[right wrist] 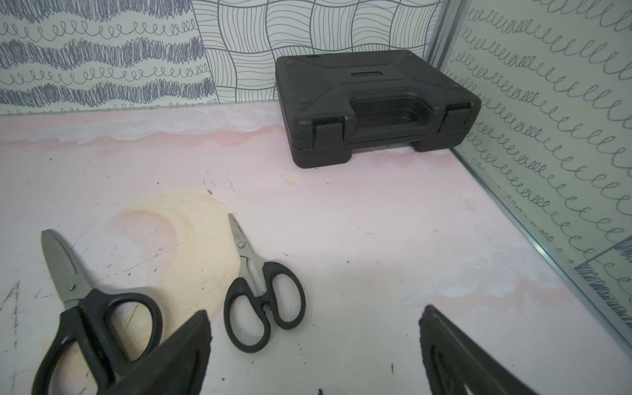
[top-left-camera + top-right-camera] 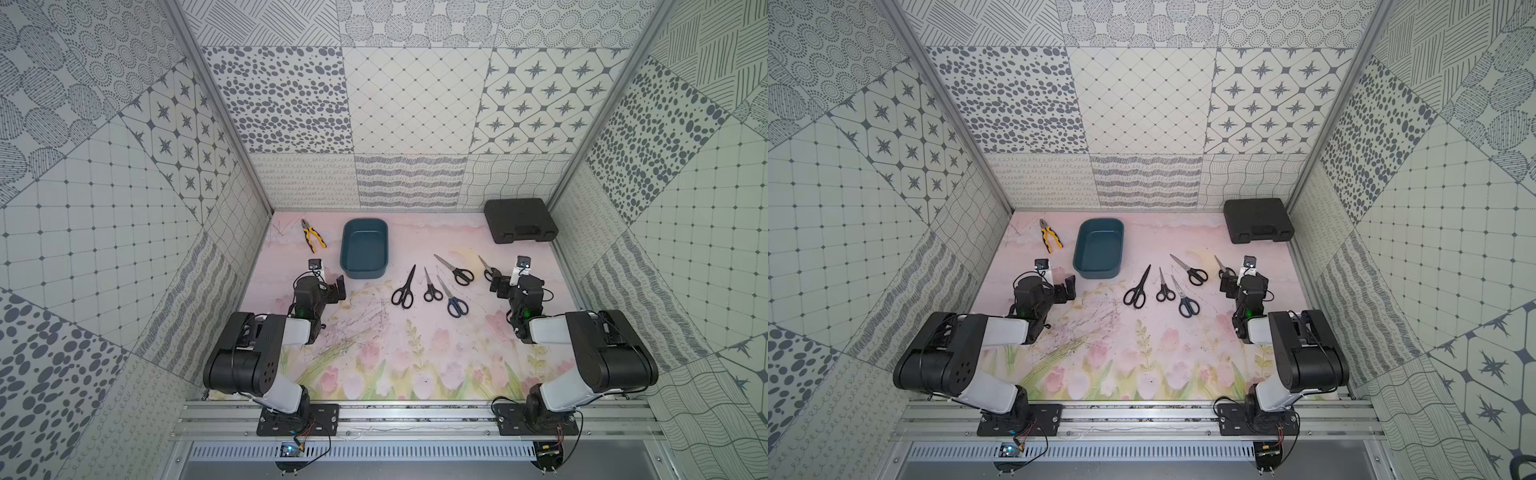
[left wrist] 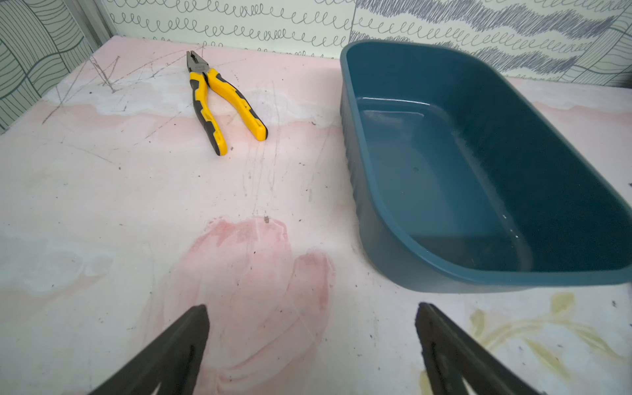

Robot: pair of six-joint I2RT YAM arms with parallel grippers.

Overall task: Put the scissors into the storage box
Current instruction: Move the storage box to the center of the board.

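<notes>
While the left gripper (image 3: 311, 307) and right gripper (image 1: 314, 313) gape empty, 5 scissors (image 2: 429, 284) lie flat near the empty box (image 2: 363, 274) — judged light, rigid, slick-bladed; best pinched across the handle neck.

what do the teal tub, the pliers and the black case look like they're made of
Storage box: likely plastic, smooth and semi-glossy; its floor shows soft highlights.
Pliers: grips look like matte rubbery plastic in yellow and black, head dull grey metal.
Black case: seemingly moulded hard plastic, matte, with rounded ribs and a formed handle.
</notes>
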